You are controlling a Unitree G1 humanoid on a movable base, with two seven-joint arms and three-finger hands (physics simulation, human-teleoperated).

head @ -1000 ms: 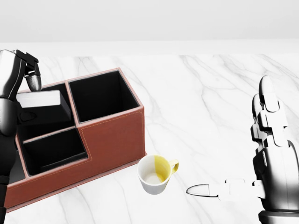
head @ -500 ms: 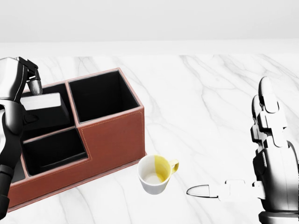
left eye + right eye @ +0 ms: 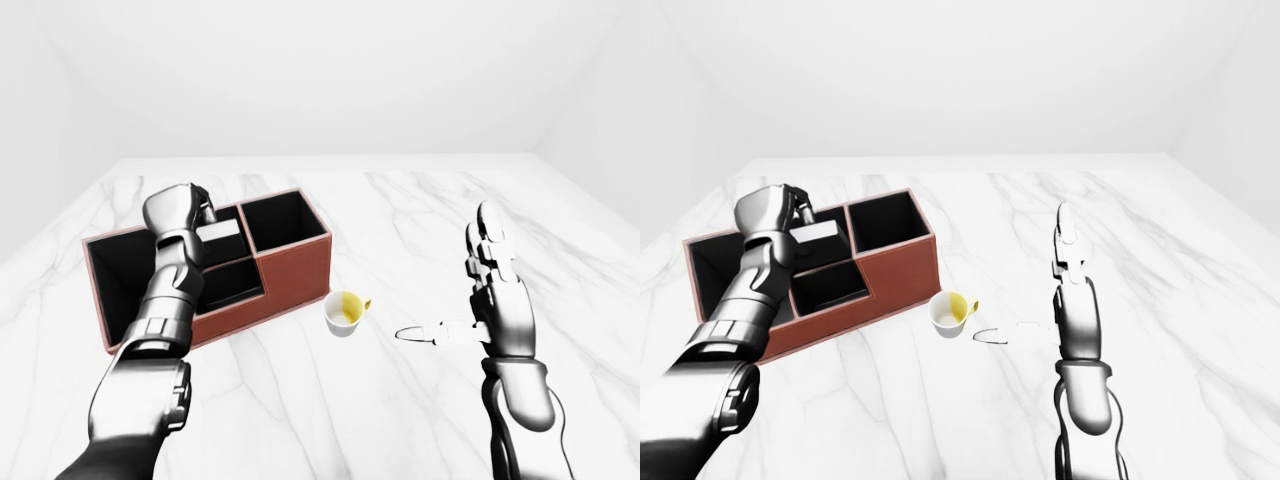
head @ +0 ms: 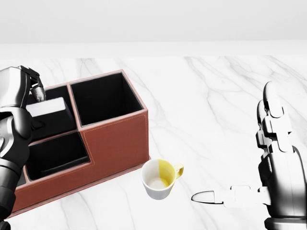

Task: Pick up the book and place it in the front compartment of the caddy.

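At about five o'clock in the head view, the right hand [image 4: 278, 158] is standing upright over the marble table [image 4: 216, 96] with its fingers held together and its thumb pointing toward nine o'clock, holding nothing. Just toward nine o'clock of that thumb, a white and yellow mug [image 4: 159, 178] is sitting on the marble, close to the near wall of the red-brown caddy [image 4: 115, 143] but not touching it.

Farther off, at nine o'clock, the left hand [image 4: 19, 93] is hovering over the caddy's middle row. A white-topped, dark-sided block, which I take to be the book [image 4: 47, 108], is held in that hand, partly lowered into the compartment below it. One finger is touching the book's top edge; the fingers are gripping it.

The book seems to be partly inside the caddy already. Which compartment counts as the front one I cannot say, so releasing, and perhaps moving the book, is what remains.
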